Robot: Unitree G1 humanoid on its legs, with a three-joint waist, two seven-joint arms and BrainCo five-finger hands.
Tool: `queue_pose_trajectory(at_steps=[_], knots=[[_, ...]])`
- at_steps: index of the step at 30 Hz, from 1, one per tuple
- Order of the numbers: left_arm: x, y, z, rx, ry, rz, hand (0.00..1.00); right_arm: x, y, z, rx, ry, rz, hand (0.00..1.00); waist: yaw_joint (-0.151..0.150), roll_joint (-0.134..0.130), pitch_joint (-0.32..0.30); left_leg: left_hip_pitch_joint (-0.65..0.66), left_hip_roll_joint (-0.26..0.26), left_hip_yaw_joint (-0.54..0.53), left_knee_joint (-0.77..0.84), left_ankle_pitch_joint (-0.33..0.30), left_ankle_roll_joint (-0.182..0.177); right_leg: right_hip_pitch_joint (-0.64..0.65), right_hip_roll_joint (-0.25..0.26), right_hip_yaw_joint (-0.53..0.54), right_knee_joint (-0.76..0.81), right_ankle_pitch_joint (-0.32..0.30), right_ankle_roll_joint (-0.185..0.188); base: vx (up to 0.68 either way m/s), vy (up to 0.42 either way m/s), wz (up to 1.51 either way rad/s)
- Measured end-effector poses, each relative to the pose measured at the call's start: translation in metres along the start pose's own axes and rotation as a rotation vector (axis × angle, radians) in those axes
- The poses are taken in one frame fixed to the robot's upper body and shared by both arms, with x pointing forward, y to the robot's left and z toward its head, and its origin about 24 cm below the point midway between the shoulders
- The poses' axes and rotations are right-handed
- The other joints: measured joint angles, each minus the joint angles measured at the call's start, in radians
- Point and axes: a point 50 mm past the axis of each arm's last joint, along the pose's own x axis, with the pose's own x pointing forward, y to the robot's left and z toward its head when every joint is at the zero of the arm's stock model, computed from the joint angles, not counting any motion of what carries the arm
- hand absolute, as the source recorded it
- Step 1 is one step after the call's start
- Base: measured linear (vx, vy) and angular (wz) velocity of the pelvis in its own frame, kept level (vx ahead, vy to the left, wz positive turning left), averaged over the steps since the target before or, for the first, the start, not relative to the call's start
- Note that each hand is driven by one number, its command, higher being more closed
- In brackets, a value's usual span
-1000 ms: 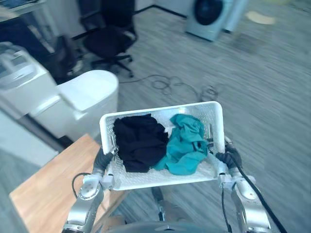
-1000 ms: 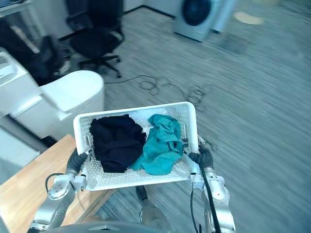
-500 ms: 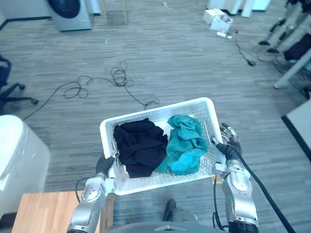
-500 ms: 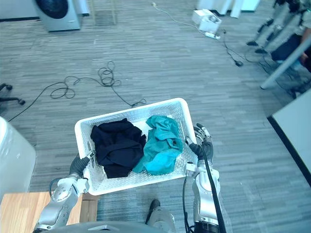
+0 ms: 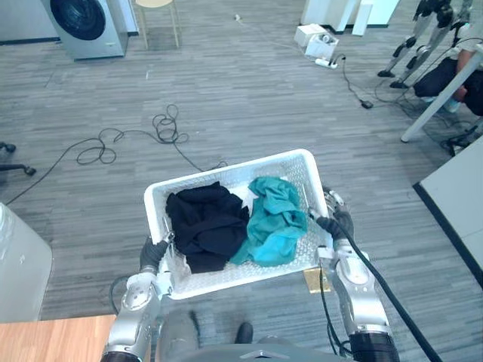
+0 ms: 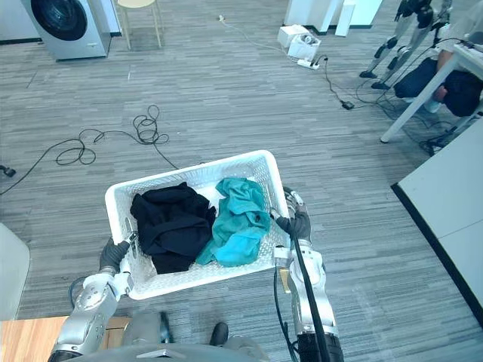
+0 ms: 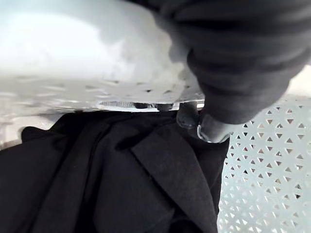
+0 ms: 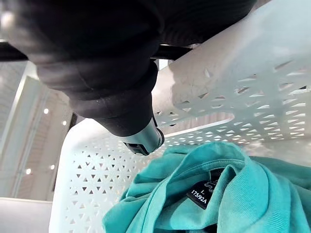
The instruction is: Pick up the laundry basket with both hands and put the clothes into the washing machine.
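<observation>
A: What's cut off?
B: The washing machine (image 5: 83, 26), by the top edge; the wooden tabletop (image 5: 53, 343), at the bottom corner.
A: Hidden?
B: The floor of the laundry basket (image 5: 226, 170), under the clothes (image 5: 211, 226); the fingers of the left hand (image 5: 153, 253) and right hand (image 5: 336, 223), largely behind its ends.

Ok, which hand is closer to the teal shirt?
Right. The right hand grips the basket end beside the teal shirt; the left hand holds the far end, by the black clothes.

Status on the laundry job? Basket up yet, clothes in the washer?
Done: the basket is off the floor, with the left hand and right hand gripping its two ends. In hand: carrying it, black garment and teal garment inside. Left: reach the washing machine, far across the floor to the robot's front left, and load both.
</observation>
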Motion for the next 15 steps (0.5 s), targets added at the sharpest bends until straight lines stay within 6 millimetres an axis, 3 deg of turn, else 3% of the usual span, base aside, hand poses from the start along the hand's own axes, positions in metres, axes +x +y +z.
queue_pose_trajectory(at_steps=[1,4,6,7,8,9,10,11,12,13,15], knots=[[0.000,0.000,0.004,-0.017,-0.016,0.006,1.00,0.005,0.003,0.006,0.005,-0.023,-0.007,1.00,0.008,-0.003,0.002,-0.035,-0.030,-0.019,-0.115,0.058,-0.014,0.002,-0.014,0.009,0.018,-0.030,0.015,0.32,0.044,-0.08],[0.000,0.000,0.007,-0.067,-0.023,0.018,1.00,0.015,0.006,0.012,0.013,-0.046,-0.016,1.00,0.016,-0.002,0.001,-0.042,-0.049,-0.026,-0.271,0.149,-0.024,0.021,-0.037,0.030,0.052,-0.084,0.061,0.37,0.076,-0.15],[-0.001,-0.002,0.014,-0.076,-0.048,0.026,1.00,0.019,0.007,0.011,0.022,-0.037,-0.012,1.00,0.031,-0.004,-0.003,-0.041,-0.050,-0.025,-0.302,0.226,-0.005,0.045,-0.057,0.049,0.117,-0.147,0.108,0.62,0.178,-0.32],[-0.001,0.000,0.014,-0.074,-0.051,0.032,1.00,0.018,0.009,0.005,0.022,-0.013,-0.009,1.00,0.047,-0.034,-0.022,-0.024,-0.062,-0.009,-0.253,0.296,0.042,0.041,-0.098,0.076,0.198,-0.211,0.158,0.66,0.200,-0.37],[-0.002,0.001,0.013,-0.073,-0.048,0.036,1.00,0.018,0.010,0.003,0.020,-0.004,-0.004,1.00,0.046,-0.042,-0.028,-0.026,-0.068,0.003,-0.211,0.299,0.059,0.026,-0.120,0.091,0.267,-0.236,0.181,0.68,0.228,-0.22],[-0.003,0.001,0.011,-0.068,-0.040,0.037,1.00,0.017,0.010,-0.003,0.017,0.022,-0.006,1.00,0.036,-0.056,-0.029,-0.019,-0.090,0.014,-0.124,0.213,0.073,-0.022,-0.177,0.121,0.459,-0.252,0.212,0.67,0.246,-0.02],[-0.004,0.003,0.010,-0.050,-0.034,0.039,1.00,0.015,0.011,-0.010,0.017,0.050,-0.005,1.00,0.028,-0.075,-0.026,0.024,-0.116,0.028,-0.081,0.138,0.085,-0.095,-0.233,0.140,0.702,-0.206,0.271,0.67,0.258,0.04],[-0.004,0.005,0.009,-0.037,-0.029,0.042,1.00,0.015,0.013,-0.014,0.019,0.068,-0.005,1.00,0.023,-0.085,-0.025,0.055,-0.134,0.030,-0.075,0.110,0.092,-0.134,-0.268,0.150,0.820,-0.161,0.280,0.67,0.216,0.12],[-0.004,0.009,0.006,0.003,-0.011,0.051,1.00,0.011,0.015,-0.026,0.026,0.121,-0.007,1.00,0.002,-0.087,-0.024,0.151,-0.156,0.021,-0.080,0.053,0.105,-0.192,-0.302,0.156,1.047,-0.138,0.255,0.64,0.154,0.15],[-0.004,0.011,0.006,0.021,-0.009,0.053,1.00,0.008,0.017,-0.030,0.031,0.138,-0.005,1.00,0.001,-0.084,-0.023,0.197,-0.157,0.018,-0.095,0.038,0.104,-0.210,-0.303,0.152,1.101,-0.141,0.234,0.75,0.142,0.18],[-0.001,0.013,0.011,0.063,-0.029,0.049,1.00,-0.005,0.017,-0.039,0.042,0.172,-0.010,1.00,-0.016,-0.063,-0.017,0.371,-0.153,-0.036,-0.216,0.000,0.098,-0.297,-0.258,0.094,1.109,-0.184,0.126,0.64,0.072,0.29]])
